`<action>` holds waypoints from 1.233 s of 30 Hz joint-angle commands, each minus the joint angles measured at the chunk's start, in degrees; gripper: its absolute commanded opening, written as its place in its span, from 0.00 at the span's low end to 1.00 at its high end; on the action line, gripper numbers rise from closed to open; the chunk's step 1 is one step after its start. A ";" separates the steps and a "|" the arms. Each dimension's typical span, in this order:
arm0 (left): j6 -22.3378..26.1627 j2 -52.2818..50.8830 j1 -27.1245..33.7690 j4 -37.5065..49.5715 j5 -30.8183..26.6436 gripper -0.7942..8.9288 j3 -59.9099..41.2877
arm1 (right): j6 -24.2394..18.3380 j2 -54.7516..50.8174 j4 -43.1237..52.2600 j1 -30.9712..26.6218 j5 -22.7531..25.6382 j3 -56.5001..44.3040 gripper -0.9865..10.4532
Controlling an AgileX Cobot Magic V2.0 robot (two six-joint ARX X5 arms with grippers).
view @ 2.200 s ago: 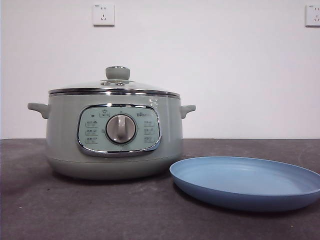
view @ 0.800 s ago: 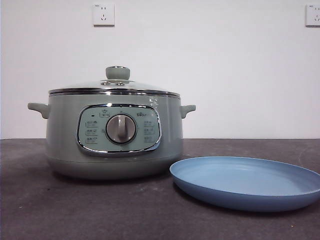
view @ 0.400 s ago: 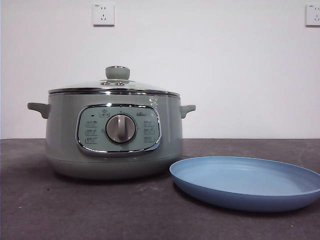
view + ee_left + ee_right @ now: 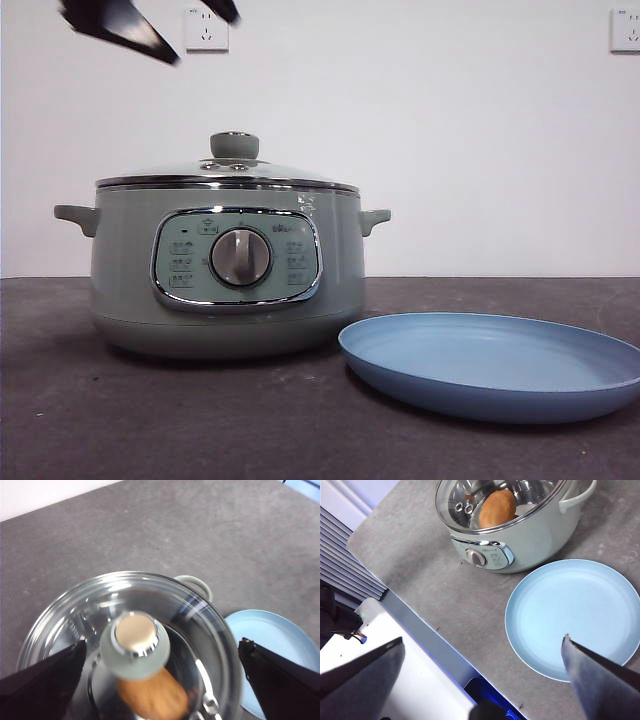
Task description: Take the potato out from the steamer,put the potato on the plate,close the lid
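Note:
The pale green steamer (image 4: 225,270) stands on the dark table with its glass lid (image 4: 228,175) shut on it. Through the glass, the orange-brown potato (image 4: 152,695) lies inside the pot, also showing as the potato (image 4: 497,508) in the right wrist view. My left gripper (image 4: 162,644) hangs open high above the lid's knob (image 4: 134,645), and its black tips show as the left gripper (image 4: 205,40) at the front view's top left. The light-blue plate (image 4: 490,365) lies empty beside the steamer. High over the plate (image 4: 575,617), my right gripper (image 4: 482,640) is open and holds nothing.
Two wall sockets (image 4: 206,29) sit on the white wall behind. In the right wrist view the table's edge (image 4: 415,617) runs past a white base and a ribbed panel. The steamer's side handles (image 4: 375,218) stick out on both sides.
Black jaw tips have come into the front view at the top left, above the steamer. The steamer, lid and plate have not moved.

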 commanded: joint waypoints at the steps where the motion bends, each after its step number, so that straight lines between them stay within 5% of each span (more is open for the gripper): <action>1: 0.85 4.17 -0.94 2.45 -1.73 0.75 1.33 | 0.09 -0.04 0.17 0.07 -0.07 0.20 0.61; 13: 1.90 13.86 -1.79 5.66 -5.70 0.75 2.47 | 0.09 -0.04 0.15 0.07 -0.02 0.20 0.61; 34: 2.05 14.08 -3.74 4.02 -7.76 0.07 2.47 | 0.07 -0.04 0.17 0.07 0.00 0.17 0.61; 37: 2.03 14.08 -3.74 3.72 -7.76 0.07 2.47 | 0.09 -0.04 0.17 0.07 0.00 0.20 0.61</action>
